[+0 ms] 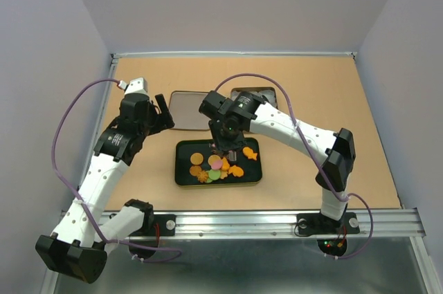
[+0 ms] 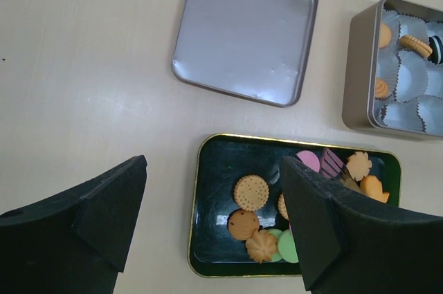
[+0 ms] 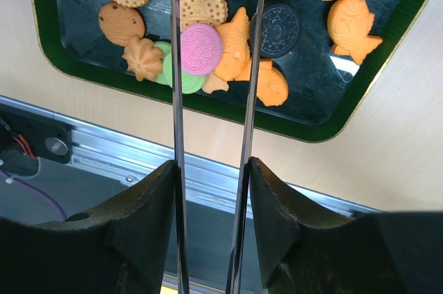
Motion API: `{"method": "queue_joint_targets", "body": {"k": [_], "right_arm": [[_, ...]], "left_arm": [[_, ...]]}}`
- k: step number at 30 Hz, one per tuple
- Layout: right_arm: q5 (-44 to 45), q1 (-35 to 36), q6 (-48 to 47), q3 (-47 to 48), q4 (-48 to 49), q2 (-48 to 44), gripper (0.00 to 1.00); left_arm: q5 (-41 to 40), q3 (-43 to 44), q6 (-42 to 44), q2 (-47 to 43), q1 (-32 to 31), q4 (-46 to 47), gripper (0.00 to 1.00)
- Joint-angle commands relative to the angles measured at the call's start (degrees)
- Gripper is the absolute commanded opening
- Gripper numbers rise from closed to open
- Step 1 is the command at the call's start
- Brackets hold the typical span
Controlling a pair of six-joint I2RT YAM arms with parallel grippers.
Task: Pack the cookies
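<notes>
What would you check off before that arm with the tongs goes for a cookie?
1. Tongs gripped in right jaws: ok.
2. Tong tips empty: cannot tell, out of view.
3. Cookies in the tray: ok.
4. Tin open, lid lying aside: ok.
5. Empty paper cups in tin: ok.
6. Left jaws open, away from tray: ok.

Tan table (image 1: 332, 100), green tray (image 2: 196, 204), lid (image 2: 242, 31), seemingly metal tin (image 2: 360, 72)
</notes>
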Motion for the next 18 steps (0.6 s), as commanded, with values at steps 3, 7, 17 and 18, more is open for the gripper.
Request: {"method": "queue_joint_targets", "body": {"k": [3,7,17,18], "right_arm": [[0.5,1.5,1.1,5.6,-1.2,2.5,0.50],[1.0,1.7,1.4,6.5,-2.2,3.6,0.50],[0.9,1.7,1.6,7.5,-3.1,5.1,0.45],[0.9,1.7,1.4,8.2,-3.2,5.4,0.45]], "left_arm": [[-1.7,-0.1,2.1,-0.7,-0.2,1.6,0.89],[-2.3,-0.1,3.0,-0.7,-0.2,1.6,0.89],[-2.6,-0.9,3.4,-1.4,-0.1,1.8,0.89],[-2.7,-0.9,3.5,-1.5,-0.1,1.8,0.89]]}}
